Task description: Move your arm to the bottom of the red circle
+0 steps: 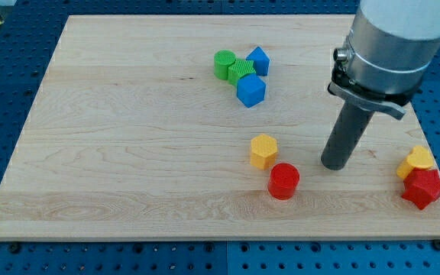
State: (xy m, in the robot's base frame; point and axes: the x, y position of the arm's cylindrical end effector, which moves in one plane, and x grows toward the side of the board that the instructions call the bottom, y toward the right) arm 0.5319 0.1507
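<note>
On a pale wooden board point(128, 153) set over a blue pegboard table point(6, 61), my tip point(334, 166) rests on the wood toward the view's right, just to the right of and slightly above the red circle point(284, 181). That red round block sits near the board's bottom edge, a little right of centre, apart from the tip. A yellow hexagon block point(263, 150) stands just above and to the left of the red circle, close to it, though whether the two touch cannot be told. Near the view's top, four blocks cluster together: a green round block point(224, 64), a second green block point(241, 72) shaped like a star, a blue block point(258, 60) behind them and a blue cube point(250, 90) in front. At the board's right edge, a yellow block point(418, 161) leans against a red star-like block point(424, 189) below it. The arm carries no fingers at all, only the straight dark rod point(345, 137) under a grey metal collar point(380, 57), holding nothing
</note>
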